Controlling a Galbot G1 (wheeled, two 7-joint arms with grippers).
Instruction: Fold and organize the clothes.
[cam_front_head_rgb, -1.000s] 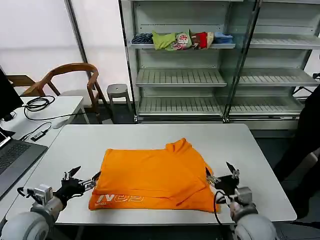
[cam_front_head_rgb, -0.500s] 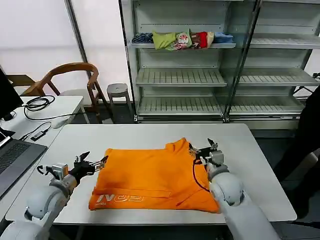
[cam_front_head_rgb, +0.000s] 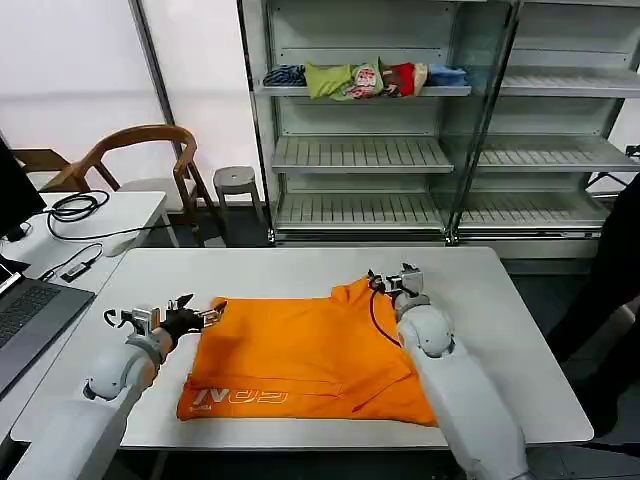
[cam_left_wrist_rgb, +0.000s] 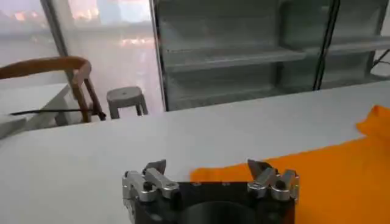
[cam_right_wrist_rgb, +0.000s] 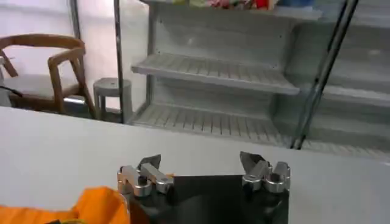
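The orange T-shirt (cam_front_head_rgb: 305, 355) lies partly folded on the white table (cam_front_head_rgb: 280, 270), its white lettering near the front edge. My left gripper (cam_front_head_rgb: 203, 311) stands open at the shirt's far left corner; in the left wrist view the gripper (cam_left_wrist_rgb: 207, 169) has the orange cloth (cam_left_wrist_rgb: 329, 176) just beyond its fingers and nothing between them. My right gripper (cam_front_head_rgb: 388, 282) stands open at the shirt's raised far right corner. In the right wrist view the gripper (cam_right_wrist_rgb: 200, 163) has an orange fold (cam_right_wrist_rgb: 91, 207) beside one finger.
An open shelf unit (cam_front_head_rgb: 400, 150) stands behind the table, with small coloured folded garments (cam_front_head_rgb: 365, 80) on an upper shelf. A wooden chair (cam_front_head_rgb: 140, 165) and a stool (cam_front_head_rgb: 237, 185) stand at the back left. A side desk with a laptop (cam_front_head_rgb: 30, 320) and cables is on the left.
Both arms have reached forward from the table's front edge to the shirt's far corners, the left to the far left, the right to the far right. Both stayed open.
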